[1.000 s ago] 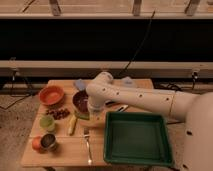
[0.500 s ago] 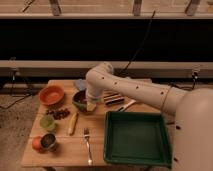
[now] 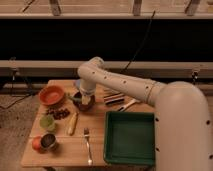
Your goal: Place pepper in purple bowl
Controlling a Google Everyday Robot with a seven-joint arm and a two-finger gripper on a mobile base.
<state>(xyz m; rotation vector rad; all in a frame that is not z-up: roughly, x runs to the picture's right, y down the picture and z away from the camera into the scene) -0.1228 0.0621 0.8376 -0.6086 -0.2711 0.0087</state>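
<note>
The gripper (image 3: 85, 101) had swung in from a second before, when it hung over the table nearer the fork (image 3: 87, 145); now it sat low, right over the purple bowl (image 3: 85, 103), with the white arm (image 3: 125, 85) arched down from the right. That placed the drop-off directly over its target, so by my reading the task was at its last step, the release. Whether the fingers were spread or closed could not be told, but they seemed to have something in them. The pepper (image 3: 75, 98) seemed to be the small dark green sliver at the bowl's left rim (too dim to be sure), held in the gripper over the bowl. The bowl itself showed dark maroon, just right of the orange bowl (image 3: 51, 94)
</note>
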